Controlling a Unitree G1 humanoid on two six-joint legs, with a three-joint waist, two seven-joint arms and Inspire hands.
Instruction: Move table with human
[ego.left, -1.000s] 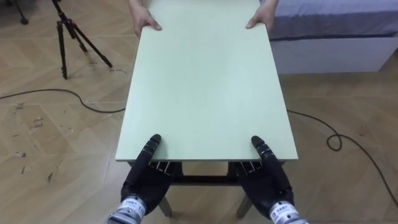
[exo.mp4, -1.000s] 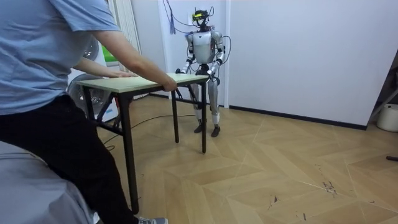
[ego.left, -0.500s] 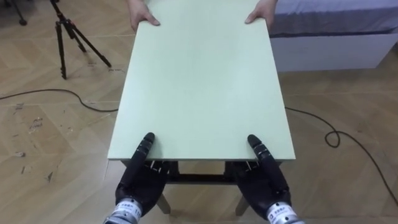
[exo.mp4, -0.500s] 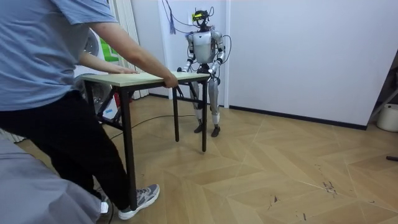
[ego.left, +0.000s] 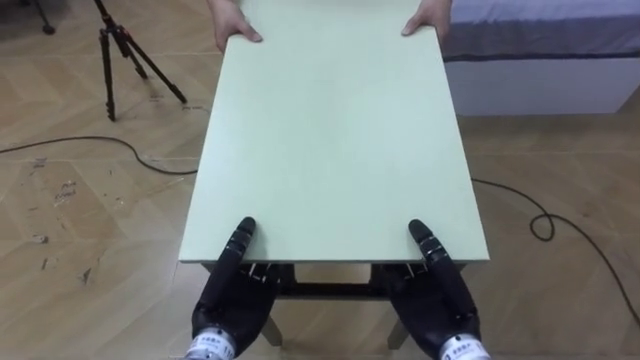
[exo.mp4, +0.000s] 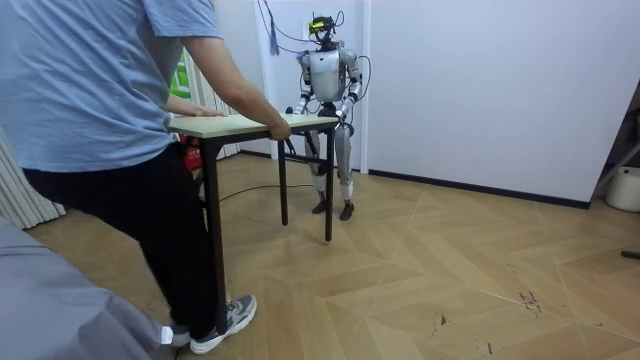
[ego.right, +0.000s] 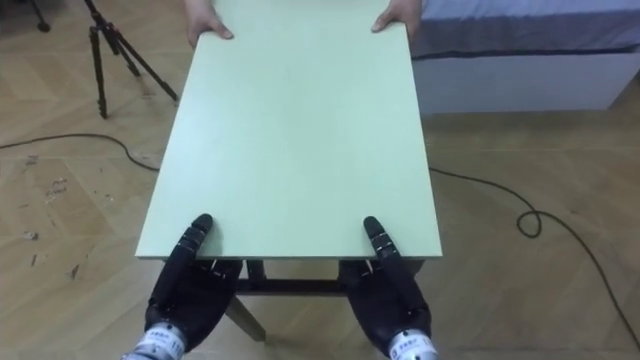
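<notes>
A pale green table (ego.left: 330, 130) with dark legs stretches away from me. My left hand (ego.left: 232, 300) and right hand (ego.left: 440, 300) grip its near edge, thumbs on top and the other fingers underneath. At the far edge a person's two hands (ego.left: 235, 25) hold the corners. In the room view the person in a blue shirt (exo.mp4: 100, 90) holds one end of the table (exo.mp4: 250, 122), and I stand upright at the other end, by the white wall.
A black tripod (ego.left: 125, 55) stands on the wood floor at the far left. A bed (ego.left: 540, 50) lies at the far right. Dark cables (ego.left: 90, 150) trail across the floor on both sides of the table.
The person has stepped towards the room view's right, bringing their end of the table along. Both my hands keep the same hold on the near edge.
</notes>
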